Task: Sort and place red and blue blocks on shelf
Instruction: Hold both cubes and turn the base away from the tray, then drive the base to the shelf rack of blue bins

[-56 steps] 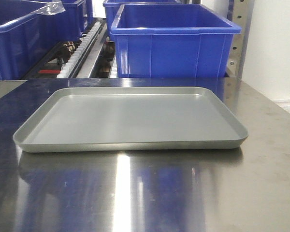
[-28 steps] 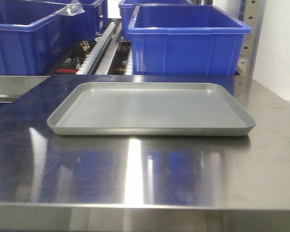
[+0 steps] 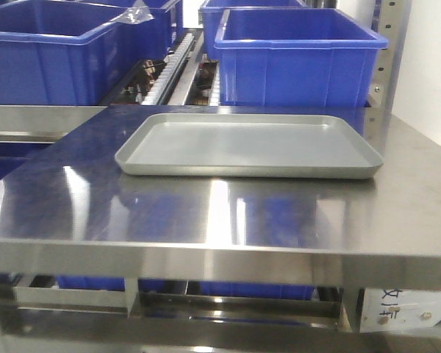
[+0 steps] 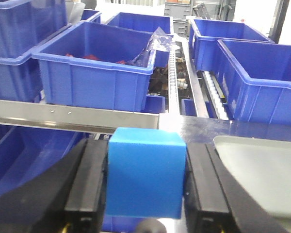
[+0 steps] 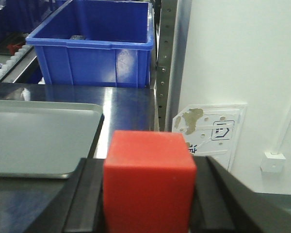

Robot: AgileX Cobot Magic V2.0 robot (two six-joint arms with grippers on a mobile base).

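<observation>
Steel bench (image 3: 206, 213) w/ grey tray (image 3: 250, 143) on top; blue bins (image 3: 294, 73) on shelf (image 4: 63, 115) behind. L jaws clamped on blue block (image 4: 145, 177), in front of shelf rail, tray to its right. R jaws clamped on red block (image 5: 148, 182), tray ahead-left.

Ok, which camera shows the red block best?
The right wrist view: the red block fills the lower middle, held between the sides of the right pincer. The front view and left wrist view do not show it; the left one shows the blue block instead.
</observation>
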